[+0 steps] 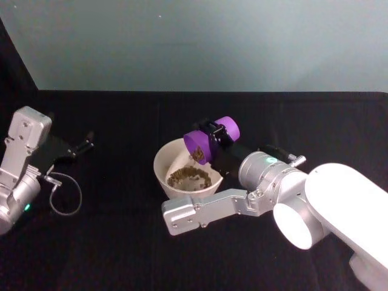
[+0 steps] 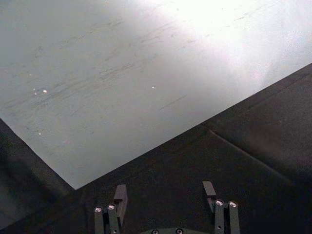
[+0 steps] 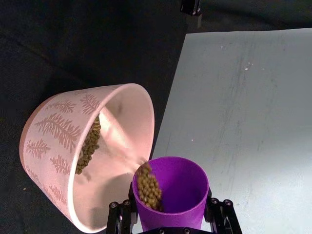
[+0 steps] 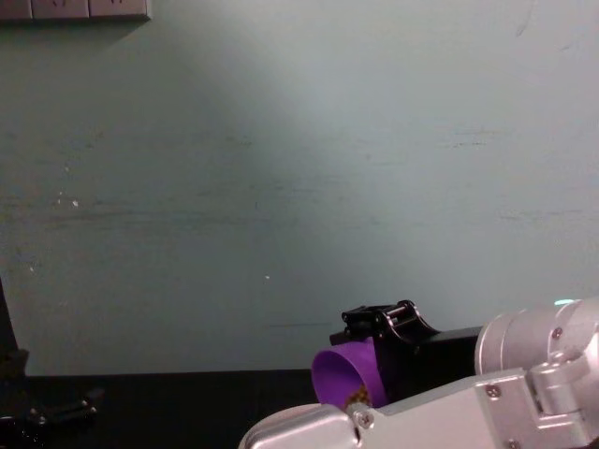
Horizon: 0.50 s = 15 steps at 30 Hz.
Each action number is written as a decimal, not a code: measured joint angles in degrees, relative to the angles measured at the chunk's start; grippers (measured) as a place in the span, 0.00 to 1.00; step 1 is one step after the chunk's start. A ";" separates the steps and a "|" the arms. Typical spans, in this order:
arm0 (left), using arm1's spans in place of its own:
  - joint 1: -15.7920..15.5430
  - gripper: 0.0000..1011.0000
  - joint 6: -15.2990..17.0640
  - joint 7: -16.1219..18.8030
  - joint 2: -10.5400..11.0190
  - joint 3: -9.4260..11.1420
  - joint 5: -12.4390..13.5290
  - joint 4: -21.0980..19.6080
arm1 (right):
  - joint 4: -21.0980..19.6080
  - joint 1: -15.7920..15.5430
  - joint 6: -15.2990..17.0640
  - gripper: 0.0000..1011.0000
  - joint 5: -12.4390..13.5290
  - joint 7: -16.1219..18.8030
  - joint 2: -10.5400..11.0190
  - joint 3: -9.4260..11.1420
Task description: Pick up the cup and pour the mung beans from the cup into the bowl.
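My right gripper (image 1: 213, 140) is shut on the purple cup (image 1: 210, 139), tipped on its side with its mouth over the bowl (image 1: 163, 177). Mung beans (image 1: 197, 156) spill from the cup's lip, and a heap of them (image 1: 189, 177) lies in the pale bowl. In the right wrist view the cup (image 3: 171, 192) sits between the black fingers (image 3: 218, 214), beans (image 3: 148, 186) sliding toward the pinkish bowl (image 3: 53, 131) with its leaf pattern. The chest view shows the tilted cup (image 4: 348, 374) at the bottom. My left gripper (image 1: 85, 144) is parked at the far left; its fingers (image 2: 120, 196) stand open and hold nothing.
A black cloth (image 1: 121, 254) covers the table, with a pale wall (image 1: 200, 42) behind it. A thin cable loop (image 1: 63, 200) hangs by the left arm. My right arm's silver link (image 1: 206, 212) lies just in front of the bowl.
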 joint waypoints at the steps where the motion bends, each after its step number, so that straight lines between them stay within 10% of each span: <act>1: 0.00 0.99 0.00 0.00 0.00 0.00 0.00 0.00 | 0.00 0.01 0.00 0.73 -0.09 0.01 0.00 -0.01; 15: 0.00 0.99 0.00 0.00 0.00 0.00 0.00 0.00 | 0.03 0.42 0.15 0.73 -2.21 0.43 0.04 -1.10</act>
